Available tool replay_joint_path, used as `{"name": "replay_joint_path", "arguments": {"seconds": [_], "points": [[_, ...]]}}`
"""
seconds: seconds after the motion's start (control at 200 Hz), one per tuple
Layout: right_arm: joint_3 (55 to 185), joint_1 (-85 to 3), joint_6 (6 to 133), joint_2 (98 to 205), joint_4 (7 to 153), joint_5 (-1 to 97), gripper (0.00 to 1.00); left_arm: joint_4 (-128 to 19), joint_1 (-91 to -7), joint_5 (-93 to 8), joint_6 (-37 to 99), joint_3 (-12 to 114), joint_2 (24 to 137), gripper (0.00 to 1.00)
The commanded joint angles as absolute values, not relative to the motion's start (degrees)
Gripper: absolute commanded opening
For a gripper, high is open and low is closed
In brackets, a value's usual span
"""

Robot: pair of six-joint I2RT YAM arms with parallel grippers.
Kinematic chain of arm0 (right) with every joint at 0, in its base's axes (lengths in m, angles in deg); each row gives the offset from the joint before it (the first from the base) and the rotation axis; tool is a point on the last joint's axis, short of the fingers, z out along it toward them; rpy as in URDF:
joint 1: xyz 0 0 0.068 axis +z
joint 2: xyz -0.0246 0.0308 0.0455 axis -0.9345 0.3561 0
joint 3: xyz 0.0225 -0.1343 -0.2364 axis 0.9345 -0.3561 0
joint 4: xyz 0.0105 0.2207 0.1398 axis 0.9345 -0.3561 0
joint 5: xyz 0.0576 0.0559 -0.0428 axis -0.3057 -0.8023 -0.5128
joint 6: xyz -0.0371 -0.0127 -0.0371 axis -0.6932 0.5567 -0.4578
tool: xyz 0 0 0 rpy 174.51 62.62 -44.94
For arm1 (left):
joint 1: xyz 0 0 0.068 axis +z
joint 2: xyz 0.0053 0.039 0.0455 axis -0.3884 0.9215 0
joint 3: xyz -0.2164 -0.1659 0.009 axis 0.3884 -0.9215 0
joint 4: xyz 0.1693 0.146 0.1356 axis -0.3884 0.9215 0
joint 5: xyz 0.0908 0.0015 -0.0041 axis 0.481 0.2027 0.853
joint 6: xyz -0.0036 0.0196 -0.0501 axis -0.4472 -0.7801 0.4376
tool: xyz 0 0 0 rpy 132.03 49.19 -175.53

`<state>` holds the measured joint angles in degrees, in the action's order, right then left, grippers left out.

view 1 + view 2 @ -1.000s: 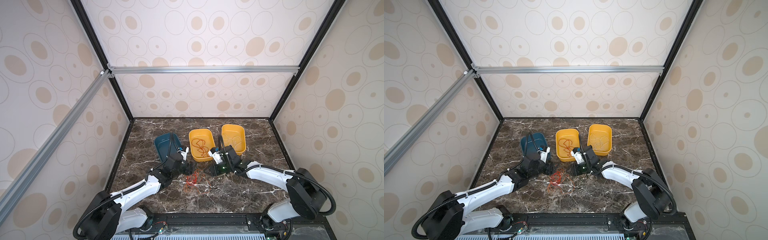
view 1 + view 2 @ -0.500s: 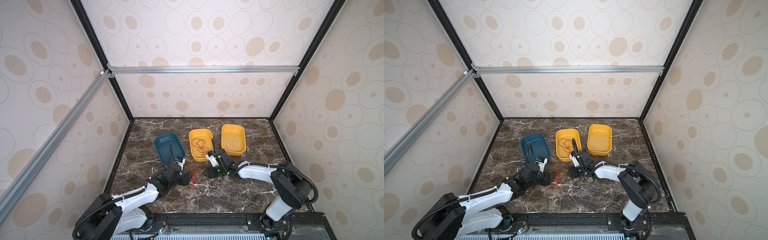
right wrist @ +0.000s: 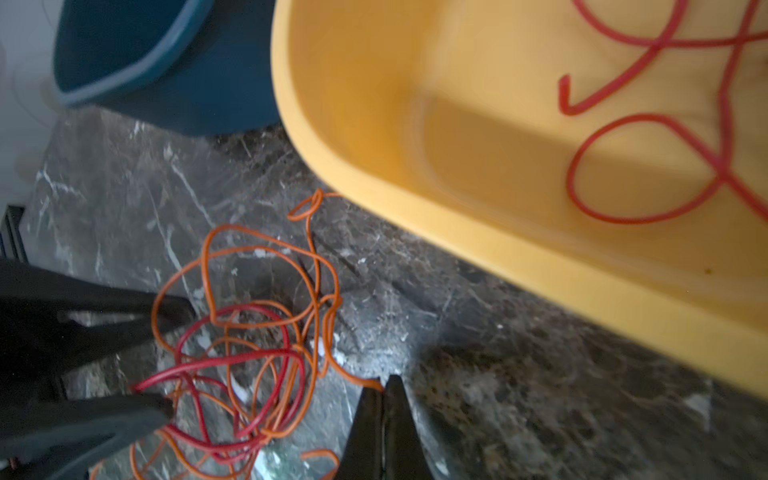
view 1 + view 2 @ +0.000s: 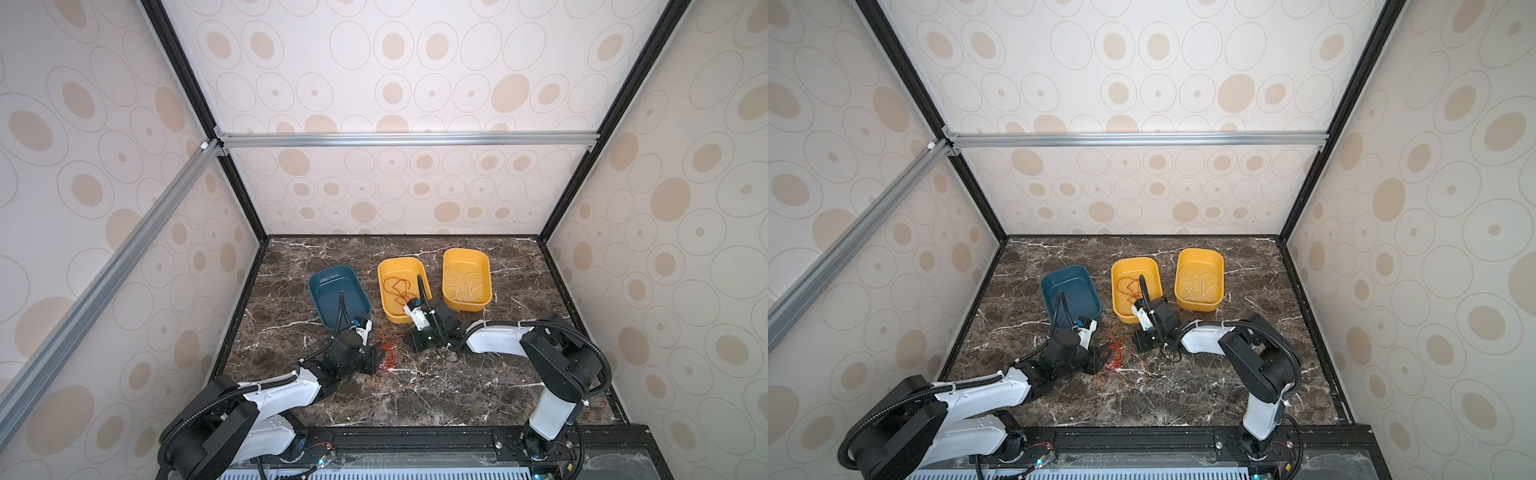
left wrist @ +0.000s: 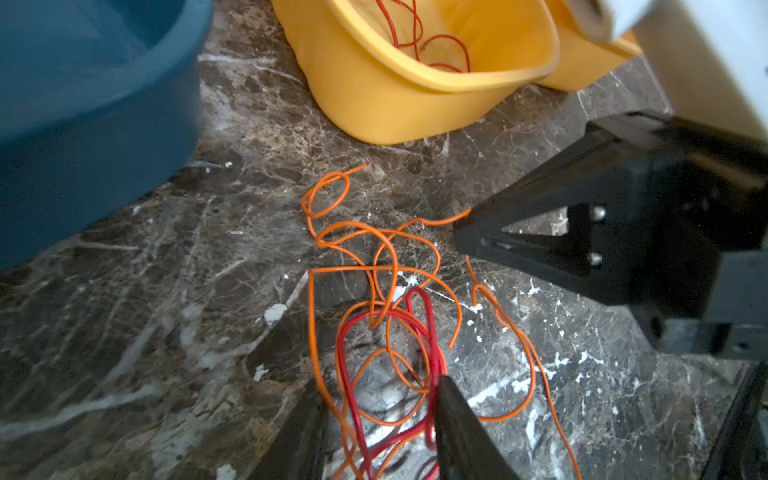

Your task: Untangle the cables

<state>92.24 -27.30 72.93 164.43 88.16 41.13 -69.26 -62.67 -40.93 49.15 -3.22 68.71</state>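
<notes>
Lower centre of both top views: tangle of orange and red cables [image 4: 388,359], spread in loose overlapping loops on the dark marble tabletop [image 4: 478,390], just in front of the gap between the blue tray [image 4: 332,286] and the middle yellow tray [image 4: 401,262]. Immediately left of the tangle: left gripper [image 4: 375,360], low over the marble, fingers [image 5: 457,415] parted to a narrow gap at the bottom edge of the left wrist view, with red and orange loops lying between them. Immediately right of the tangle: right gripper [image 4: 413,345], angled down to the marble and close to the near wall of the middle yellow tray, fingers [image 3: 386,424] pressed together with no gap at the bottom centre of the right wrist view, pinching an orange strand [image 3: 353,376] that runs from the tangle into their tips. Upper centre of the tabletop, inside the middle yellow tray: single red cable [image 4: 397,289] in loose curls, apart from the tangle. Upper right of the tabletop: right yellow tray [image 4: 465,251], holding several white cables [image 4: 463,286] in pale loops.
</notes>
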Motion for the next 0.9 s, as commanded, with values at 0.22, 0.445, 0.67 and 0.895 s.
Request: {"name": "replay_joint_path", "arguments": {"seconds": [0.22,0.445,0.67,0.895], "points": [[88.1,-26.8,69.8,153.7,85.9,46.0,0.00,-72.5,-63.0,-39.7,50.4,-4.3,69.2,0.01],[86.0,-26.8,68.4,146.2,81.7,50.6,0.00,-70.7,-63.0,-37.5,49.8,-4.5,68.2,0.00],[86.7,-26.8,66.4,142.8,77.2,50.8,0.00,-69.5,-62.9,-35.4,49.6,-4.7,66.8,0.00],[89.6,-26.8,66.9,149.7,81.1,42.3,0.00,-68.5,-62.9,-34.8,49.7,-4.9,65.3,0.00]]}}
